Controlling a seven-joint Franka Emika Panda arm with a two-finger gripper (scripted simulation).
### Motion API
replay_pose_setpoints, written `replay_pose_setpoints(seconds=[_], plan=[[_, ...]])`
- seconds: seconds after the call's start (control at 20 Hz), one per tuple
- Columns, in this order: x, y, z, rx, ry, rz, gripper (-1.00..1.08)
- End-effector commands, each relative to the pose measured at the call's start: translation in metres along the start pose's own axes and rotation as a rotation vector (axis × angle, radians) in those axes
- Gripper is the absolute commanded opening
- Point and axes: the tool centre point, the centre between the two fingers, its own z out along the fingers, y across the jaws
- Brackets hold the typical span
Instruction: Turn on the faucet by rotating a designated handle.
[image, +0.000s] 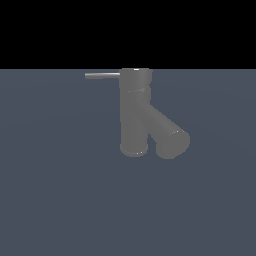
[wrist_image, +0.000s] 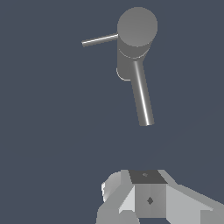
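A flat slate-blue floor under a black backdrop, with a grey faucet standing alone on it.

The faucet is the largest thing: a dull grey upright cylinder with a thick slanted spout branching down toward the exterior view's right, Y-shaped overall. From its cap the handle, a thin light-grey rod, sticks out level toward the exterior view's left. No writing or label can be read on any surface. In the wrist view the faucet and handle lie well apart from the white gripper, with bare floor between them. Only the gripper's body shows at the frame edge, so I cannot tell whether its jaws are parted or closed; it touches nothing.
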Motion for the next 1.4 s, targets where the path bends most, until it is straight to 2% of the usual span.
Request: replay_pose_setpoints(seconds=[0.0, 0.65, 1.35], plan=[[0.000, 0.000, 0.000, 0.000, 0.000, 0.000, -1.00], [0.011, -0.017, 0.015, -0.003, 0.001, 0.092, -1.00], [0.053, -0.062, 0.062, -0.010, 0.005, 0.371, -1.00]])
